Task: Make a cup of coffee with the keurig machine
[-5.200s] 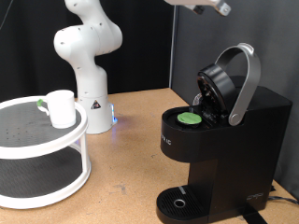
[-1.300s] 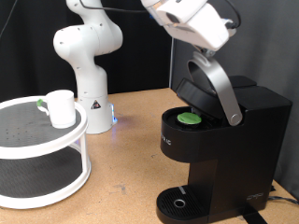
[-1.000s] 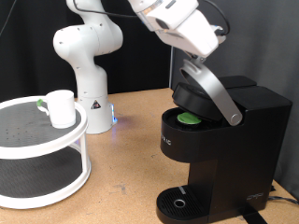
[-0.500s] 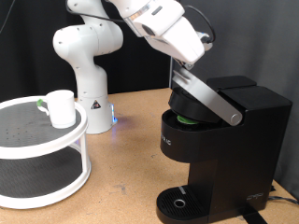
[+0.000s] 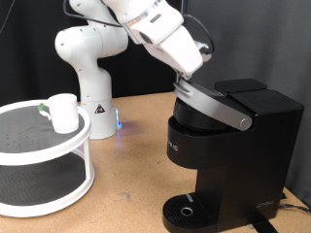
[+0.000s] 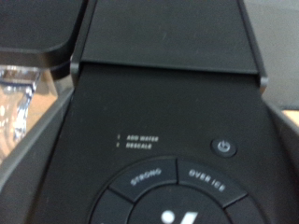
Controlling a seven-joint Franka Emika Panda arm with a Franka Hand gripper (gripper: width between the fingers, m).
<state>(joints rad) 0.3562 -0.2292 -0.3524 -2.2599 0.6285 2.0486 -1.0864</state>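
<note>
We see gripper (image 5: 188, 80) pressing on keurig (image 5: 233, 155) lid handle (image 5: 216, 103), lid nearly down; grip state unclear. Cup (image 5: 63, 112) sits on white rack (image 5: 49, 160), well apart.

Arm enters from the exterior view's top, upper links white, reaching down and toward the exterior view's right. Wrist angled steeply downward. Gripper (image 5: 190, 80) sits low at the end of the hand, in the upper part of the exterior view, right of centre, tips pointing down-right. Fingers themselves not resolved in the exterior view; wrist view shows no fingers at all. White pedestal-like arm base (image 5: 89, 58) stands at the back, exterior view's left of centre.
</note>
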